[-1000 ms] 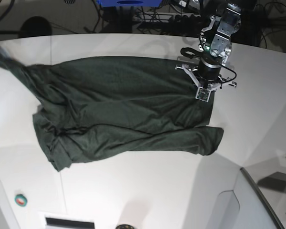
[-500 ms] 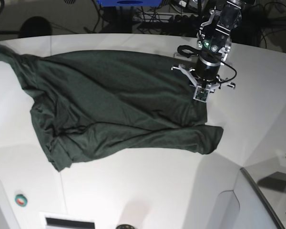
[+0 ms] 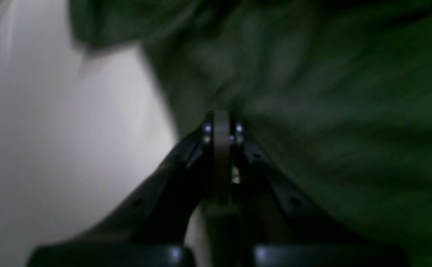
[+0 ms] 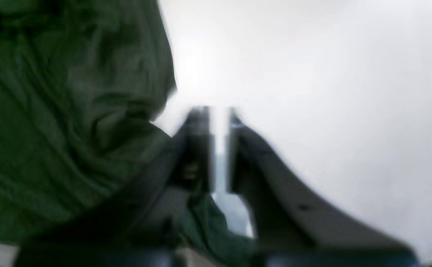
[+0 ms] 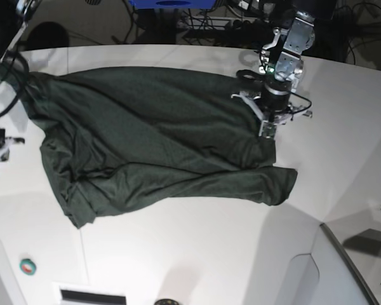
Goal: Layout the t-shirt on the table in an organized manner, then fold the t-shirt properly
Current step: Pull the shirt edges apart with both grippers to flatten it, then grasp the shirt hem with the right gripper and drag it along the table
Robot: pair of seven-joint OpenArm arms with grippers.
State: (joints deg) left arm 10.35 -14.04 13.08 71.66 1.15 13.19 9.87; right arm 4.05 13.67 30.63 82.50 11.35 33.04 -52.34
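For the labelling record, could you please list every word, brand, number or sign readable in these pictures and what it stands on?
None can be read.
The plain dark green cloth t-shirt carries no print.
The glossy white table shows no lettering.
The small round green and red object on the table is too small to tell.

The left arm [image 5: 286, 47] is built of silver-grey metal segments with a black cylindrical wrist section, a small green light is lit on it, and a black cable is looped beside it. Black, tapering fingers [image 3: 186, 163] with small bright screw heads near their tips are carried by its left gripper [image 3: 221, 129]. The right gripper [image 4: 218, 122] is likewise fitted with dark, wedge-shaped fingers, blurred in the wrist view.
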